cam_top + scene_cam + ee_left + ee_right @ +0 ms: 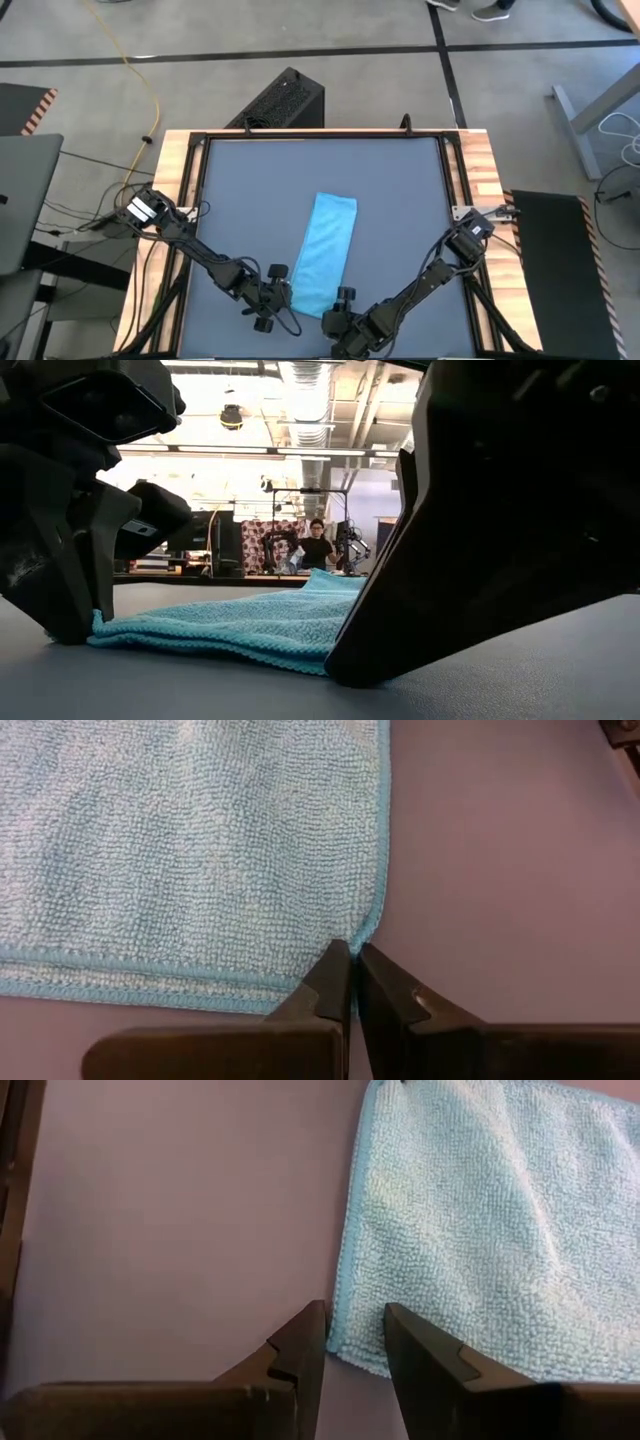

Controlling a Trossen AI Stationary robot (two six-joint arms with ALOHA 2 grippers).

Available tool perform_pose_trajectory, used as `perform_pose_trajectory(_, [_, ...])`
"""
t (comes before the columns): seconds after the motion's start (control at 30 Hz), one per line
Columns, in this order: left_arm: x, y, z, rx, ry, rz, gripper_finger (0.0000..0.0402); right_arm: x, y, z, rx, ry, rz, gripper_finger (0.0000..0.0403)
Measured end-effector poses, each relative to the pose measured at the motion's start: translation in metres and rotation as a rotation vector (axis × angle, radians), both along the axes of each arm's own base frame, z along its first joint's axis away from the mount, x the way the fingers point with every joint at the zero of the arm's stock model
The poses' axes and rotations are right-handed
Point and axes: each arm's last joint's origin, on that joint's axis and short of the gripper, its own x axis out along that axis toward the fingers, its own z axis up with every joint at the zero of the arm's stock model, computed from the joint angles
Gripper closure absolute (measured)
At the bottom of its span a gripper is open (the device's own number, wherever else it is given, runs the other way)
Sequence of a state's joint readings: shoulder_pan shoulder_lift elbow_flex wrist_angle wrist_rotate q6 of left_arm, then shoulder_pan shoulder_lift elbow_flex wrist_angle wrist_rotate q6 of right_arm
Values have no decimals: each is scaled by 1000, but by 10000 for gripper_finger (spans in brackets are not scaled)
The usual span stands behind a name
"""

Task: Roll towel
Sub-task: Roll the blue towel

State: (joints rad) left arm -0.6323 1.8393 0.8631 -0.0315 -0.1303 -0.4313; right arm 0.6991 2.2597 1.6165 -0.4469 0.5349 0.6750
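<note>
The light blue towel point(325, 250) lies flat on the dark grey tabletop as a long narrow strip, running from the middle toward the near edge. My left gripper point(278, 297) is at the strip's near left corner, with its fingers shut point(352, 952) there. My right gripper point(340, 318) is at the near right corner. It is open point(355, 1315), with one finger on each side of that corner point(342, 1352), which lies on the table. In the low view the towel point(240, 625) lies low between both grippers. My left gripper pinches the towel's near left corner point(368, 925) between its two fingertips. The fingers come in low from the table's near left side. The corner's hem is drawn in toward the tips. The rest of the towel lies flat on the table.
Wooden rails point(175, 200) frame the tabletop on the left and right. A black box point(285, 100) stands on the floor beyond the far edge. A person point(317, 547) stands far back in the room. Bare tabletop point(400, 200) lies on both sides of the towel.
</note>
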Motion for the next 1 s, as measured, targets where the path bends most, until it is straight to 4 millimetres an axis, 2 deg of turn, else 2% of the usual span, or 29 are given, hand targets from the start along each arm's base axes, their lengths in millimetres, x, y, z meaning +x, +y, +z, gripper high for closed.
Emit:
perform_pose_trajectory(0.43, [1, -1, 1, -20, -10, -5, 401, -6, 5, -1, -2, 11, 6, 273])
perform_pose_trajectory(0.57, [2, -6, 2, -75, -26, -36, 401, -4, 2, -2, 30, 14, -30, 301])
perform_pose_trajectory(0.83, [3, -7, 3, -111, -18, -31, 401, -6, 4, 1, 125, 1, -124, 386])
perform_pose_trajectory(1.0, [5, -10, 5, -188, -22, -46, 401, -15, 14, 12, 247, 4, -164, 387])
